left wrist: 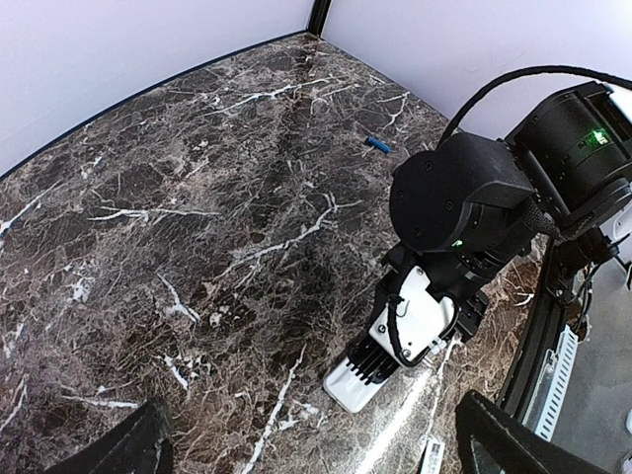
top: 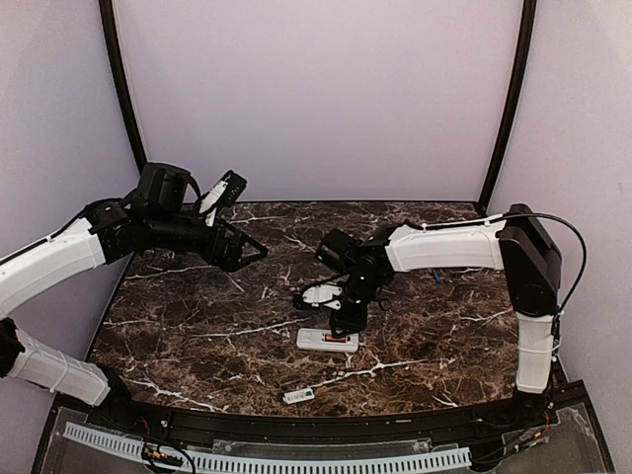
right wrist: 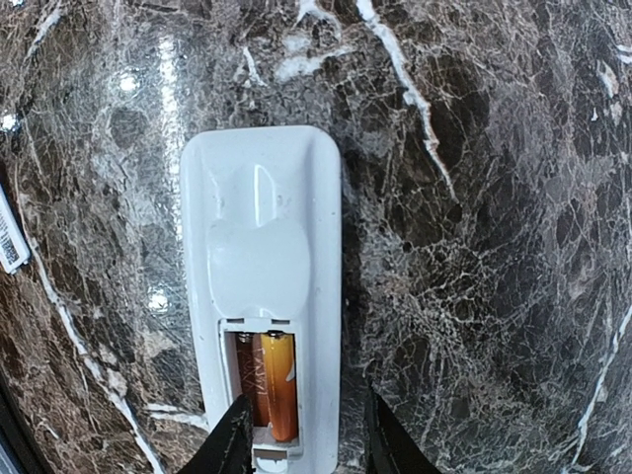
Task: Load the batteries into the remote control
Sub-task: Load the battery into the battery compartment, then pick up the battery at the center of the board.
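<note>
Taking twelve o'clock as away from my bases, my left gripper [top: 249, 253] hangs in the air over the table [top: 197, 326] at about ten o'clock. Its fingers are spread wide with nothing between them.

Near the six o'clock edge lies a small white cover [top: 298, 396], at about seven o'clock from the remote and well apart from it.

The remote [top: 328, 341] lies flat near the middle of the table, a little toward six o'clock. It is slim and white and lies back side up, so the smooth moulded shell faces me and no buttons show. Its long axis runs from nine to three, with the uncovered battery bay at the three o'clock end.

One orange battery [right wrist: 279, 385] sits lengthwise in the bay. The slot beside it is in shadow, and I cannot tell what is in it.

My right gripper [right wrist: 306, 446] points down over that bay end. Its fingers are apart and hold nothing. One tip overlaps the remote's long edge, and the other stands just clear of the opposite edge.

A blue battery [left wrist: 376, 145] lies loose on the table at about two o'clock from the remote, well apart from it.
</note>
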`<state>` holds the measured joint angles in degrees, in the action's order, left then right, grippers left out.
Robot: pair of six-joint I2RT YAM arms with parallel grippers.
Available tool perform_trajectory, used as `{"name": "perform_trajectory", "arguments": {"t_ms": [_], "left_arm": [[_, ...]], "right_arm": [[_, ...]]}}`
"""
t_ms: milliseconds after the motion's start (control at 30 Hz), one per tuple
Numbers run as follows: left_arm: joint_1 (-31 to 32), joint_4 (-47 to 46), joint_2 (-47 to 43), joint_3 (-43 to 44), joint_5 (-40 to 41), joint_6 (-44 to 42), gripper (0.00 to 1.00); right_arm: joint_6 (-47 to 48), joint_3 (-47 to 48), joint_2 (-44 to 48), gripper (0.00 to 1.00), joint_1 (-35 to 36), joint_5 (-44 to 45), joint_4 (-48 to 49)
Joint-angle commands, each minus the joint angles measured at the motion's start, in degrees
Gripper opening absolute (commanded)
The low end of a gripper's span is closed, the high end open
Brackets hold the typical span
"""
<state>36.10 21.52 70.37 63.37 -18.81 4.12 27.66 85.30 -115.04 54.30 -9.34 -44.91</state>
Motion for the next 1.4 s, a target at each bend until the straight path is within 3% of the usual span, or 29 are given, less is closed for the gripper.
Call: {"name": "perform_trajectory", "arguments": {"t_ms": [0,167,367,467,600,767,967,1367], "left_arm": [[-0.52,0.75,-1.52,-0.97,0.08,-0.66,0.99],[-0.5,0.65,-1.79,-1.07,0.33,-0.48,0.99],[-0.5,0.63,-1.97,-1.23,0.38,-0.5,0.99],[-0.5,0.69,-2.12,-1.35,0.31,-0.55,0.99],[-0.5,0.77,-1.85,-1.06,0.27,-0.85,0.99],[-0.5,1.31,-1.54,-0.29,0.17,-0.9,0.99],[-0.59,2.07,-2.51,-0.35,0.99,-1.16,0.99],[-0.59,1.98,-2.56,-0.45,0.75,-1.1,0.99]], "right_arm": [[-2.75,2.09,3.54,0.35,-0.8,-1.99,1.04],[-14.6,2.1,9.06,0.35,-7.2,1.94,7.82],[-33.55,-3.35,13.53,0.38,-21.7,13.78,10.22],[-37.36,-7.56,14.31,0.43,-27.96,12.6,10.98],[-38.07,-10.02,13.15,0.51,-32.9,13.19,12.99],[-35.09,-4.88,5.91,0.55,-36.14,15.99,10.06],[-33.79,-2.42,0.9,0.48,-37.47,16.7,8.2],[-34.73,-7.53,0.85,0.33,-37.69,16.64,8.75]]}}
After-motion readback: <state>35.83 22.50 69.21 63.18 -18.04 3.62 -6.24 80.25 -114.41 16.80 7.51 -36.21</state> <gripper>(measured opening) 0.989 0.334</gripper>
